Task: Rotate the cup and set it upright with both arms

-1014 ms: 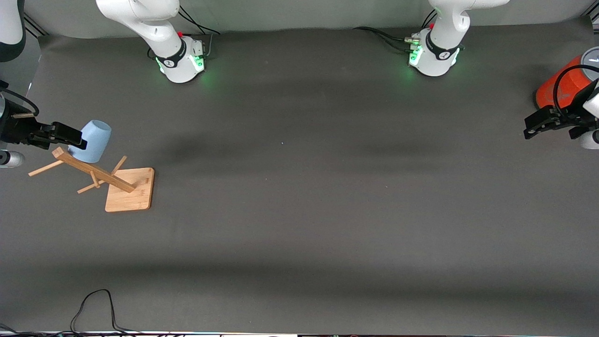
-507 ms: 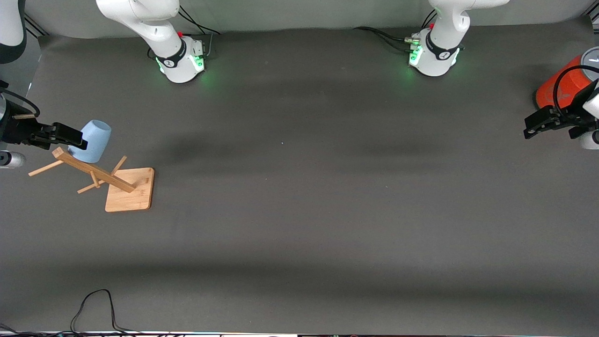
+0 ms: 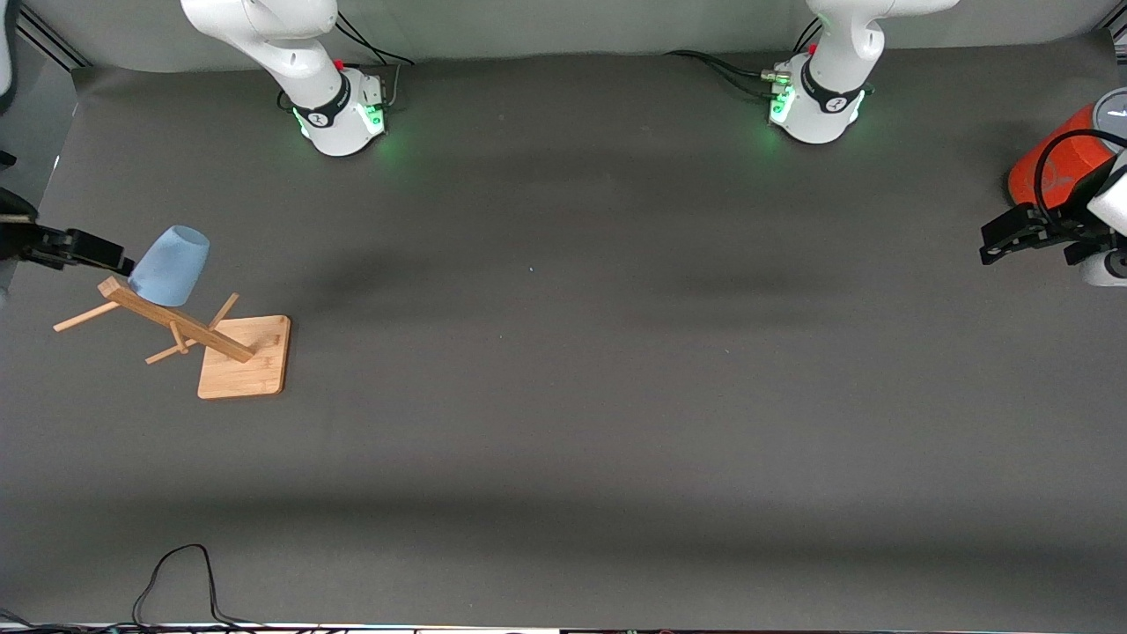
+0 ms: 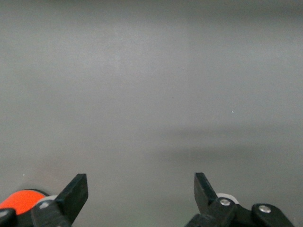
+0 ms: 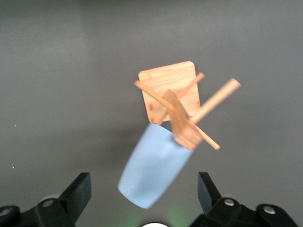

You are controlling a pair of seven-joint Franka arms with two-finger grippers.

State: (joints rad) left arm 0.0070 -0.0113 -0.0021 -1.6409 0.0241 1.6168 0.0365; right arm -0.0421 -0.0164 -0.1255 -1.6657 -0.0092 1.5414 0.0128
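The pale blue cup (image 3: 170, 266) hangs tilted on a peg of a wooden rack (image 3: 176, 321), narrow closed end up, at the right arm's end of the table. My right gripper (image 3: 117, 257) is open and empty, just beside the cup and clear of it. In the right wrist view the cup (image 5: 154, 172) lies between and ahead of the open right gripper (image 5: 143, 183), with the rack (image 5: 182, 120) past it. My left gripper (image 3: 990, 244) is open and empty over the left arm's end of the table; the left wrist view shows the left gripper (image 4: 141, 183) over bare mat.
The rack's square wooden base (image 3: 242, 357) stands nearer the front camera than the cup. A large orange canister (image 3: 1061, 163) stands beside the left gripper and also shows in the left wrist view (image 4: 19, 201). A black cable (image 3: 176, 572) loops at the front edge.
My right gripper has drawn back from the cup toward the table's end, and the cup stays on the rack. The left gripper has barely shifted.
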